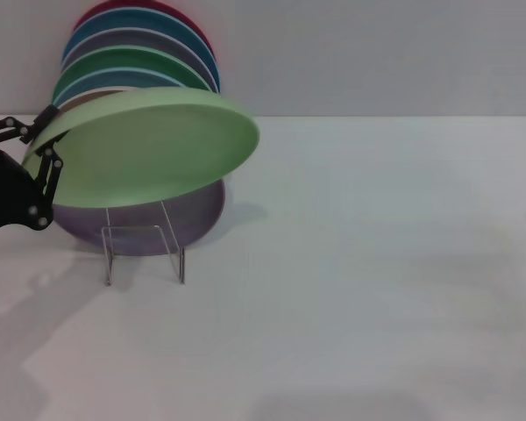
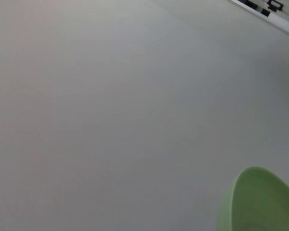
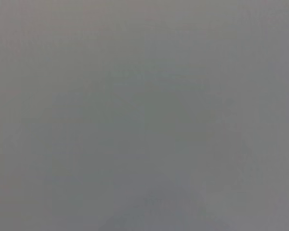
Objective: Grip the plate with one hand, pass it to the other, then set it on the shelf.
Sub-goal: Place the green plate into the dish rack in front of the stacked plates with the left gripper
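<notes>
No brand, label or readable writing anywhere. Left gripper [image 1: 42, 140] at the near-left edge of the head view, black jaws closed on the rim of the plate [image 1: 149, 145], one above the rim and one below, arm cut off by the frame edge. Plate held tilted, stretching away from the jaws to the right, off the table [image 1: 377, 263] and just in front of the shelf [image 1: 145, 250]. Shelf largely hidden behind the held plate; only its clear U-shaped front bracket and thin uprights visible below the jaws' level. Lilac plate [image 1: 188, 219] leaning in the shelf behind the held one, lower half showing. Further stack of upright plates [image 1: 140, 48] behind, only top arcs visible in green, grey-blue, blue and red, rest blocked by the pale green plate. Plain wall [image 1: 377, 53] beyond. Left wrist view mostly bare table, a cut-off slice of the plate [image 2: 260, 202] in one corner and small dark shapes, hard to make out, in the far corner on the same side. Right wrist view a featureless grey blur; right gripper out of sight in every view
</notes>
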You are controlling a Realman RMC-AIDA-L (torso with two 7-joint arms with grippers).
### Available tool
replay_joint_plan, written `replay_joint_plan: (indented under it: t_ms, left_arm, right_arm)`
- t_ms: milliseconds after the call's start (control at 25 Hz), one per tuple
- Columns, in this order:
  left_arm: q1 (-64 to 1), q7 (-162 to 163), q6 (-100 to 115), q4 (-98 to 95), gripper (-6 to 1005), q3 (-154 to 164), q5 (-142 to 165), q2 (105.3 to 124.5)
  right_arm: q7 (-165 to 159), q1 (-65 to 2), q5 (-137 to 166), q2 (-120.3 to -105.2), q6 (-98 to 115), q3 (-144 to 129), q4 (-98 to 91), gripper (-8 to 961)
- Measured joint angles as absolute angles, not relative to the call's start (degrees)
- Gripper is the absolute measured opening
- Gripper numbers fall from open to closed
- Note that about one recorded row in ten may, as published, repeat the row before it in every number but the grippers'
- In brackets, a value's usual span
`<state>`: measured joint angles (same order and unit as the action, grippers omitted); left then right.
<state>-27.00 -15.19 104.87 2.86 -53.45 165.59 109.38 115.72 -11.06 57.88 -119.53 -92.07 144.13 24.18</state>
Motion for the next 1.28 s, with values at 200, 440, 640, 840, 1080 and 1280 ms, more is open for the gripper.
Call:
replay_joint_plan:
  t_ms: [200, 440, 640, 840, 1080, 1280]
  left_arm:
    - [-26.79, -15.13, 104.83, 1.35, 76, -53.37, 165.59, 109.6]
    - [-26.45, -15.04, 104.37, 0.79, 76, -53.35, 165.56, 109.77]
    - [-26.18, -15.04, 103.76, 0.55, 80, -53.35, 165.53, 109.84]
    - [-26.12, -16.74, 103.03, -0.45, 105, -52.88, 165.5, 110.66]
    - [-25.76, -17.74, 102.02, -0.48, 135, -52.5, 165.46, 111.69]
    - [-25.72, -19.55, 101.28, -0.6, 161, -52.5, 165.47, 112.72]
  right_arm:
    - [115.64, -11.28, 57.91, -119.53, -92.76, 144.14, 24.17, 607]
    - [115.53, -11.37, 58.0, -119.53, -93.73, 144.1, 24.17, 607]
    - [115.51, -11.42, 58.02, -119.53, -94.45, 144.02, 24.17, 608]
    - [115.46, -11.42, 58.01, -119.53, -94.98, 144.02, 24.17, 608]
    - [115.32, -11.39, 58.02, -119.53, -95.3, 144.04, 24.16, 607]
    - [115.11, -11.56, 58.06, -119.44, -95.54, 143.57, 24.25, 607]
